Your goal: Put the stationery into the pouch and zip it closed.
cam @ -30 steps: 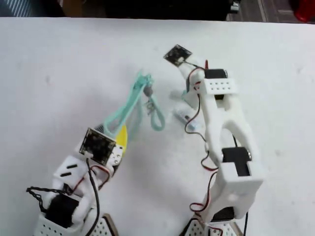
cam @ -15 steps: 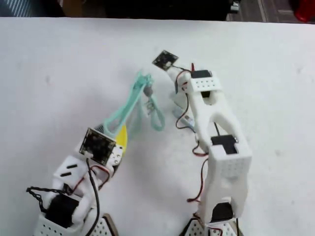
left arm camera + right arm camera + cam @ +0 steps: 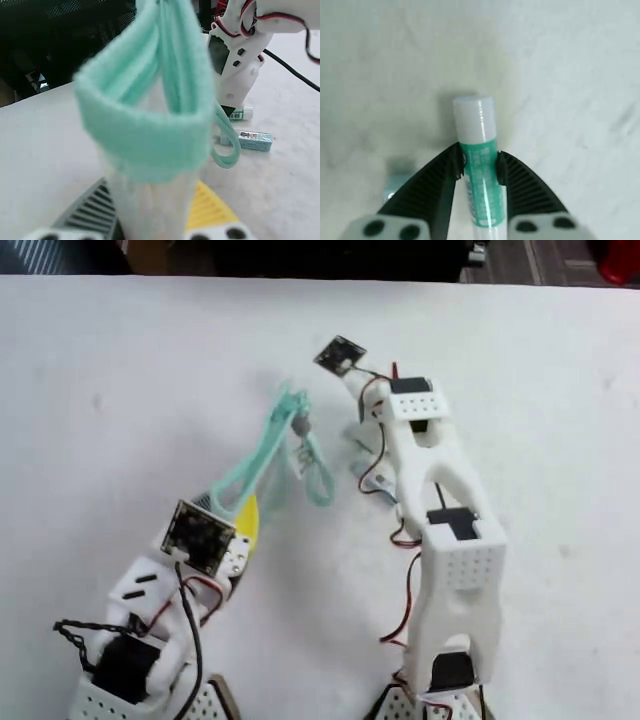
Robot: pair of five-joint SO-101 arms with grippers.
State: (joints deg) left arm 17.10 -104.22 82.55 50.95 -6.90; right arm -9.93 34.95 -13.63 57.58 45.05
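Gripping one end of a mint-green fabric pouch (image 3: 150, 125) between its grey and yellow fingers (image 3: 210, 210), the left gripper (image 3: 150, 187) is holding the bag close to its own arm's base, at the near left of the white table (image 3: 120, 390) in the high view. The pouch is stretching away from the claw towards the middle of the table, and its mouth is gaping open in the left wrist view. Its looped mint-green strap (image 3: 318, 475) is trailing from the far end and resting on the tabletop. Just beyond the loop, a small teal rectangular packet (image 3: 252, 140) is lying flat on the table, apart from the pouch. Farther on, the right gripper (image 3: 479, 160) is clamping its black ribbed fingers (image 3: 435, 180) on a white-capped, green-labelled glue stick (image 3: 476, 135). It is pinching the stick on the label below the cap, with the capped end sticking out past the fingertips above the table. The stick is sitting outside the pouch, near the packet, while the right arm is leaning over both in the high view.
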